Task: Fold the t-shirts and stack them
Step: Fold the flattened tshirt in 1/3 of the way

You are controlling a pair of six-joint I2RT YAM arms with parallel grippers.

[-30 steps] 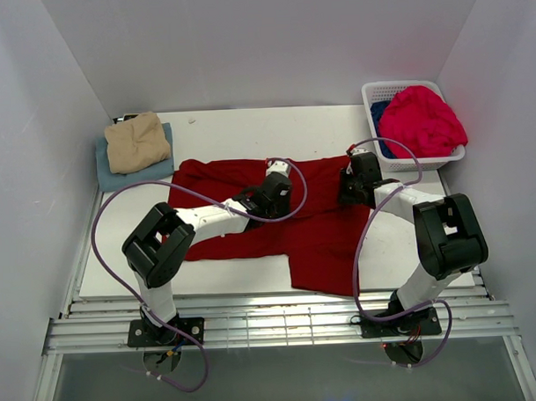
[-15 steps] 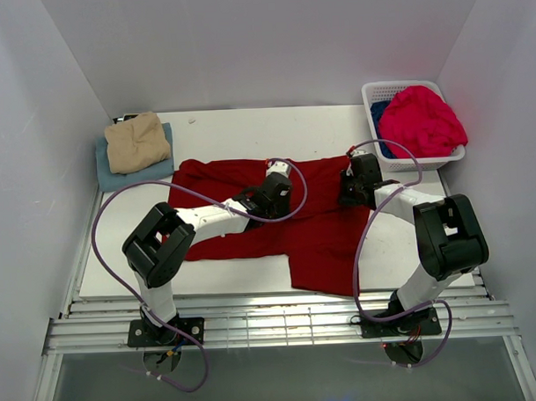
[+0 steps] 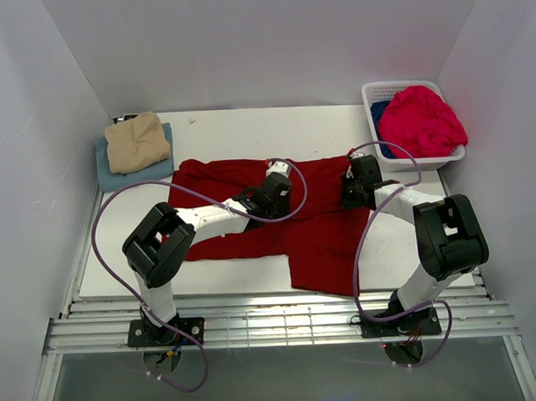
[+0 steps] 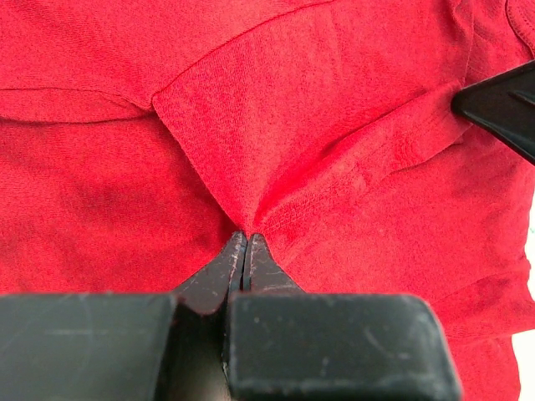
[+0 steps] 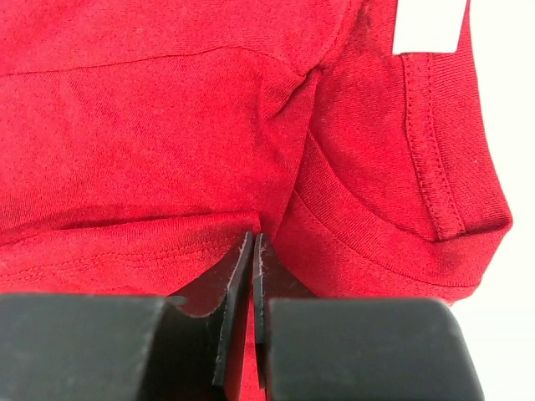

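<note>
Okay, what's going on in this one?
Both arms are working on the dark red t-shirt spread on the table. The left gripper is pinched shut on a pucker of its cloth, and the right gripper is shut on a fold near a hemmed edge. A tan shirt lies folded on a light blue shirt at the far left; a pinkish-red shirt fills the basket at the far right.

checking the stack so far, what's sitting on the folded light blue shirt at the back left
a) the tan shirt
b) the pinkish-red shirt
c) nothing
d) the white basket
A: the folded tan shirt lies on top of the light blue shirt at the back left, while the pinkish-red shirt is heaped in the white basket at the back right.
</note>
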